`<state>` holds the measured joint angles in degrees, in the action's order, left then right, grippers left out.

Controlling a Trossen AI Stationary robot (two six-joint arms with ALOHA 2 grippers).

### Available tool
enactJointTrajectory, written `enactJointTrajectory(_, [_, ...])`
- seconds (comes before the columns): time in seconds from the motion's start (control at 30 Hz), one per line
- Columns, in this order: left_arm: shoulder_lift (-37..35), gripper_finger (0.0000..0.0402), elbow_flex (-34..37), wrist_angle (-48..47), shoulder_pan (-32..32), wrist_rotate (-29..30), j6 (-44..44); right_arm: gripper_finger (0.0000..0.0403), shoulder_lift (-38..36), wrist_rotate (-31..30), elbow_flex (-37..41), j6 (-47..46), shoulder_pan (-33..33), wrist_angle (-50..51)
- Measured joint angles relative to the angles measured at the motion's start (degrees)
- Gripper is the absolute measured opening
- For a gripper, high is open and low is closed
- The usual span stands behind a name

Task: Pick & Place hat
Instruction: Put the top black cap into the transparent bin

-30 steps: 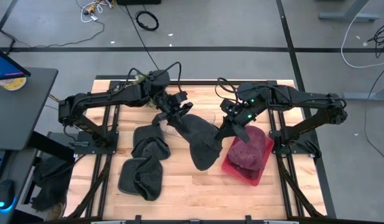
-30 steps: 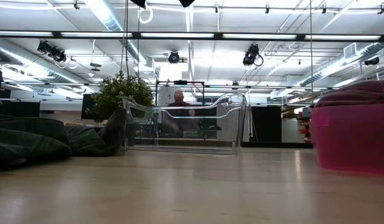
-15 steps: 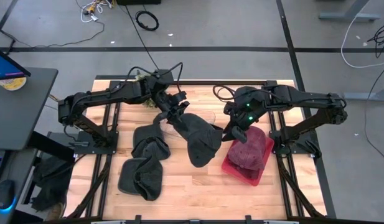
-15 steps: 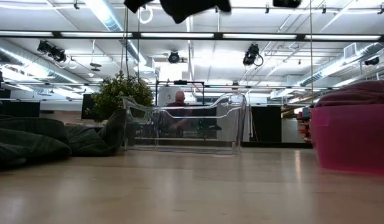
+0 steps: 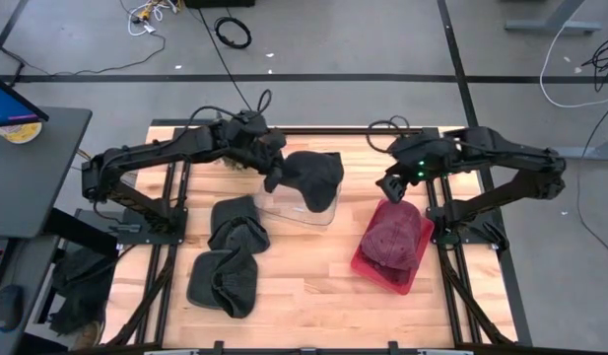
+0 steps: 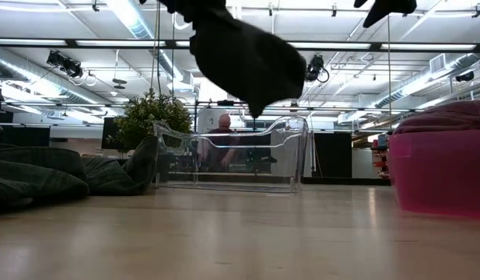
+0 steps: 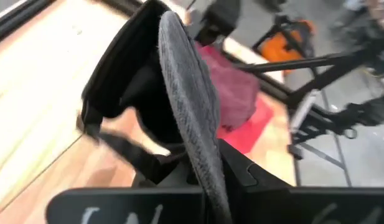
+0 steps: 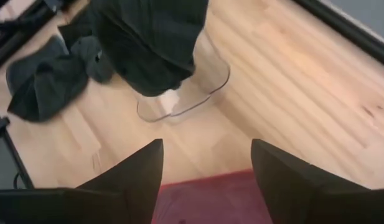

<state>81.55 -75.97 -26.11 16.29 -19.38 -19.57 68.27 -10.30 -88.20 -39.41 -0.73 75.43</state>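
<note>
From above, the left gripper (image 5: 272,170) has its jaws clamped on the dark hat (image 5: 313,177), hanging over the clear bin (image 5: 302,209) at the worktop's (image 5: 313,296) twelve o'clock. The right gripper (image 5: 390,187) hovers at two o'clock, jaws spread, empty, above the red bin (image 5: 387,276). At worktop level, the hat (image 6: 243,54) dangles above the clear bin (image 6: 232,155).

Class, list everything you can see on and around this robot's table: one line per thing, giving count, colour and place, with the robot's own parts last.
Held hat: one, dark grey, hanging above the clear bin.
Clear bin: one, transparent, table centre.
Loose hats: a dark grey pile, table's left.
Red hat: one, maroon, in the tray.
Tray: one, red, table's right.
Plant: one, green, behind the table.
Person: one, seated in the background.
Left gripper: shut on the held hat.
Right gripper: open, above the tray.
</note>
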Motion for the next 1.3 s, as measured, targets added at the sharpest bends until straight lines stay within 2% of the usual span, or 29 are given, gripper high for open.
enactJointTrajectory(0.3, [-0.04, 0.0011, 7.87, 2.34, -1.53, 6.47, -4.64, 0.0203, -0.89, -1.54, 0.09, 0.18, 0.02, -0.36])
enactJointTrajectory(0.43, [-0.06, 0.0011, 11.61, 7.77, -2.06, 4.73, -8.41, 0.0192, -0.85, -2.65, 1.22, 1.29, 0.02, -1.98])
enactJointTrajectory(0.6, [-0.04, 0.0011, 16.21, 15.15, -1.33, -1.7, -17.12, 0.0181, -0.85, -2.79, 2.37, 2.49, 0.02, -3.77])
enactJointTrajectory(0.83, [-0.04, 0.0011, 20.34, 15.62, 0.32, -3.25, -28.57, 0.0169, -0.85, -2.78, 4.44, 2.84, 0.02, -6.57])
enactJointTrajectory(1.17, [0.2, 0.0011, 21.14, 15.47, 4.03, -12.46, -36.52, 0.0164, -0.85, -2.78, 9.12, 3.2, 0.02, -12.14])
enactJointTrajectory(1.3, [0.2, 0.0011, 21.14, 15.43, 5.07, -13.61, -38.39, 0.0164, -0.85, -2.78, 10.47, 3.32, 0.02, -14.15])
